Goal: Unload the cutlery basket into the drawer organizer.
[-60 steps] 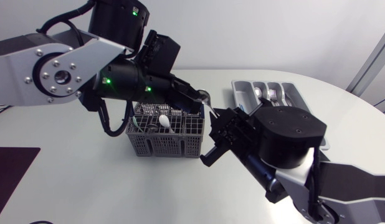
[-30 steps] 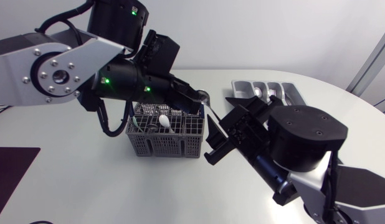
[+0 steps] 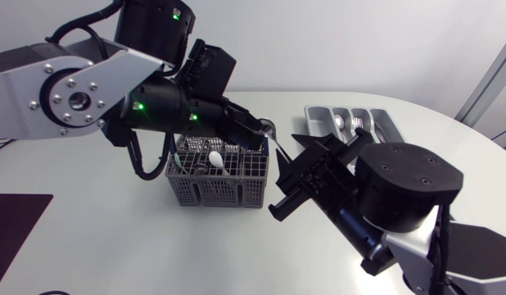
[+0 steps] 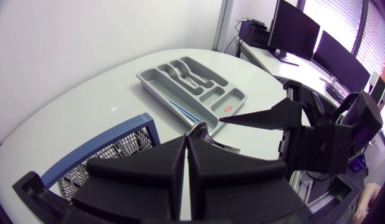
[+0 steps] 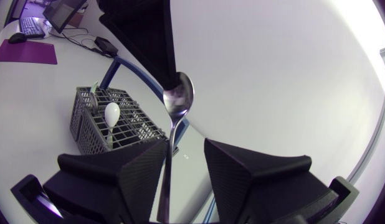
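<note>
Where the arms meet: above the table (image 3: pixel 89 238), just beside the cutlery basket (image 3: pixel 216 187) on its drawer organizer (image 3: pixel 312 120) side.
Left gripper (image 4: pixel 189 138): I see its two wedge fingers pressed together with no gap, pinching a metal spoon (image 5: pixel 178 99) at the bowl end; the bowl pokes out past the tips.
Spoon: held in the air, with the handle running from the left gripper down into the mouth of the right gripper (image 5: pixel 185 148).
Right gripper: fingers spread, with the handle between them. It lies close along one finger and a clear gap stands to the other. I cannot tell whether the near finger touches it.
Cutlery basket: grey mesh, upright on the table under the left arm, with a white spoon (image 3: pixel 214 158) standing in it.
Drawer organizer: grey tray well apart from the basket, beyond the right arm; forks (image 3: pixel 361 124) lie in one of its long compartments.
</note>
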Controlling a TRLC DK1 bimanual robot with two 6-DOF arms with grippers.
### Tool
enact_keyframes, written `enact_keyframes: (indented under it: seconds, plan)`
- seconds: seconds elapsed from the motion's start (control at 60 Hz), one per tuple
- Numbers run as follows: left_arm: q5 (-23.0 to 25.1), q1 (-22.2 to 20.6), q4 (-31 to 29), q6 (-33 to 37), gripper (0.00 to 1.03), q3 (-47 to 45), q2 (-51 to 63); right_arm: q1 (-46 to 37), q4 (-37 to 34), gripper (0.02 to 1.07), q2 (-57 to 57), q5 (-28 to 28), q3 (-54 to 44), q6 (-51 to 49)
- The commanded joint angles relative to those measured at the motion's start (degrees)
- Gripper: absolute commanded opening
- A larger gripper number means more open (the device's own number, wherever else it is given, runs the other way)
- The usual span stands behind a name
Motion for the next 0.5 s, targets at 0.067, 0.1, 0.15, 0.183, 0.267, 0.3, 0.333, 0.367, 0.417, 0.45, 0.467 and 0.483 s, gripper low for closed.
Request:
enact_keyframes:
  seconds: [0.067, 0.1, 0.15, 0.183, 0.267, 0.3, 0.333, 0.367, 0.417, 0.45, 0.467, 0.483]
  plan:
    - [0.16, 0.03, 0.45, -1.5, 0.04, -0.03, 0.92, 0.54, 0.45, 0.29, 0.04, 0.79, -1.28, -0.3]
    - [0.16, 0.03, 0.54, -1.5, 0.04, -0.03, 1.19, 0.63, 0.45, 0.26, 0.13, 0.79, -1.37, -0.3]
    - [0.16, 0.03, 0.63, -1.5, 0.04, -0.03, 1.54, 0.81, 0.45, 0.24, 0.13, 0.79, -1.37, -0.22]
    - [0.16, 0.03, 0.63, -1.5, 0.04, -0.12, 1.62, 0.89, 0.45, 0.24, 0.31, 0.79, -1.37, -0.22]
    - [0.16, -0.06, 0.8, -1.59, 0.04, -0.03, 1.98, 1.16, 0.45, 0.22, 0.39, 0.7, -1.54, -0.13]
    - [0.16, -0.06, 0.98, -1.59, 0.04, -0.03, 2.06, 1.25, 0.45, 0.22, 0.48, 0.7, -1.63, -0.13]
    - [0.16, -0.06, 1.07, -1.59, 0.04, -0.03, 2.24, 1.25, 0.45, 0.22, 0.48, 0.7, -1.72, -0.13]
    - [0.16, 0.03, 1.15, -1.5, 0.04, -0.03, 2.42, 1.25, 0.45, 0.21, 0.48, 0.7, -1.72, -0.22]
    - [0.16, 0.03, 1.15, -1.5, 0.04, -0.03, 2.5, 1.25, 0.45, 0.21, 0.57, 0.62, -1.81, -0.13]
    - [0.16, 0.03, 1.15, -1.5, 0.04, -0.03, 2.5, 1.25, 0.36, 0.21, 0.57, 0.62, -1.89, -0.13]
    - [0.16, 0.03, 1.15, -1.5, 0.04, -0.03, 2.5, 1.25, 0.36, 0.21, 0.57, 0.62, -1.89, -0.13]
    - [0.16, 0.03, 1.24, -1.5, 0.04, -0.03, 2.5, 1.25, 0.36, 0.21, 0.57, 0.62, -1.98, -0.13]
